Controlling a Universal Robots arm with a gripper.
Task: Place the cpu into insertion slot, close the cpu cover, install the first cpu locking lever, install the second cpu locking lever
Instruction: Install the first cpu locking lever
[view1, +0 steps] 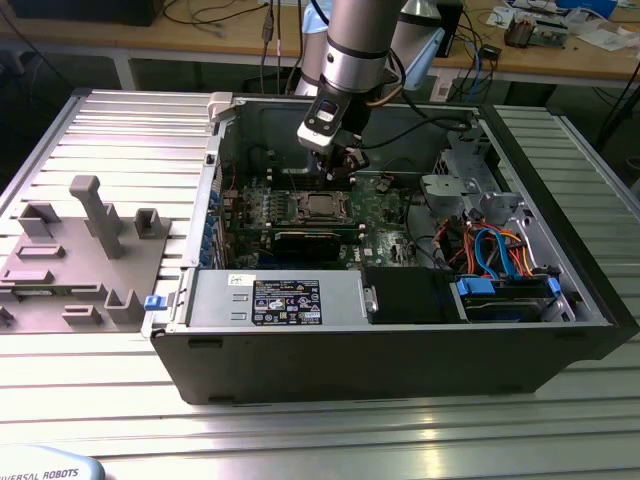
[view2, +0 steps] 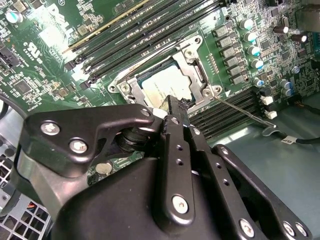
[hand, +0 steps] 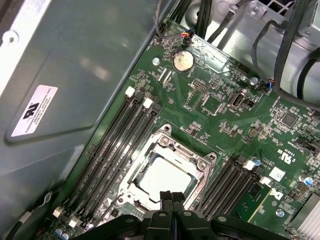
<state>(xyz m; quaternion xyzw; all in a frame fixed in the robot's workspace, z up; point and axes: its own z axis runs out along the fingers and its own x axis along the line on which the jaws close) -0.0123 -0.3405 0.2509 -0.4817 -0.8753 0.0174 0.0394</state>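
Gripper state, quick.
Gripper: shut, holding nothing, at the edge of the cpu cover.

The gripper (view2: 175, 102) hides part of the cpu (view2: 165, 82) and cover (view2: 192, 57); the arm (view1: 360, 40) runs off the exterior view's top.
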